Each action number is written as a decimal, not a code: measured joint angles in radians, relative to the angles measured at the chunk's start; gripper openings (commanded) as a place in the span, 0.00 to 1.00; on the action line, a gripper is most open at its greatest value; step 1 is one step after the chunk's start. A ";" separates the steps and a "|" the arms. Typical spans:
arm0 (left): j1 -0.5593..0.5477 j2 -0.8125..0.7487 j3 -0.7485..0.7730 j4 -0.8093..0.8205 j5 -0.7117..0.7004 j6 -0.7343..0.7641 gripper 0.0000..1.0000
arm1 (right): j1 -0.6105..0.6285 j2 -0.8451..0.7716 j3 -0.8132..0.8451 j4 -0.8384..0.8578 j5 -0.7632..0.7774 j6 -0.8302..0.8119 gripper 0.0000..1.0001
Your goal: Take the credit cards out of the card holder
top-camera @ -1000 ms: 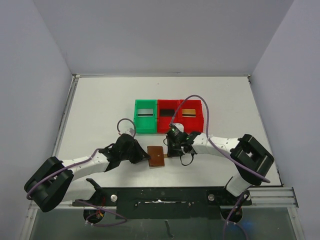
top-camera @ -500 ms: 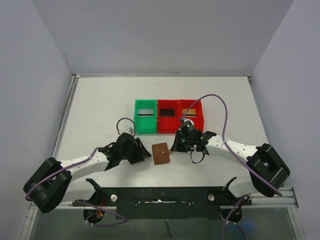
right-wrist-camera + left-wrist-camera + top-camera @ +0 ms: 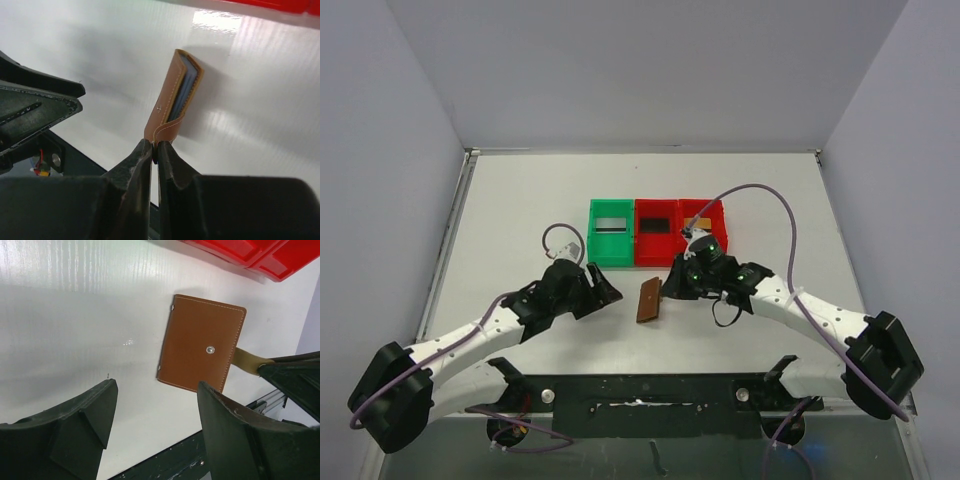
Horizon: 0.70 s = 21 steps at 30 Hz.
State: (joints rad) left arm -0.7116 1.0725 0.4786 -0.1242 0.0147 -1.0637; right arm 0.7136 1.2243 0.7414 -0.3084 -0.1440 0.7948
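The right gripper (image 3: 152, 150) is clenched on the snap tab (image 3: 247, 360) of the wallet (image 3: 648, 300), with the tab end pinched between its two fingertips. The wallet reaches out from these fingertips, closed and raised on its edge; whether its far edge touches the table (image 3: 520, 220) I cannot tell. In the fold a blue-grey layer shows, but a card I cannot make out there. The left gripper (image 3: 608, 293) is released, with its fingers (image 3: 95, 410) spread wide and holding nothing. The wallet is just beyond them, not touching. Past the right gripper stand the red bins (image 3: 656, 204) and the green bin (image 3: 593, 235).
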 measured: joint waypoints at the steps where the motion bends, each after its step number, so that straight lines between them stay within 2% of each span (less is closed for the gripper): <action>1: 0.000 -0.007 0.000 -0.003 -0.003 -0.001 0.64 | 0.008 0.013 0.010 0.001 -0.008 -0.003 0.05; 7: 0.000 -0.082 0.000 -0.048 -0.031 -0.024 0.65 | 0.071 0.118 0.099 0.043 -0.064 -0.006 0.06; 13: 0.000 -0.201 0.004 -0.151 -0.117 -0.042 0.65 | 0.098 0.198 0.181 0.094 -0.090 -0.006 0.05; 21: 0.000 -0.307 0.005 -0.229 -0.186 -0.077 0.65 | 0.064 0.189 0.130 0.109 -0.077 0.006 0.05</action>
State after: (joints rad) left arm -0.7116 0.7650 0.4831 -0.3531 -0.1715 -1.1408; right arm 0.7776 1.4132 0.8711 -0.1993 -0.2207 0.8009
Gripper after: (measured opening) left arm 0.641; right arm 0.082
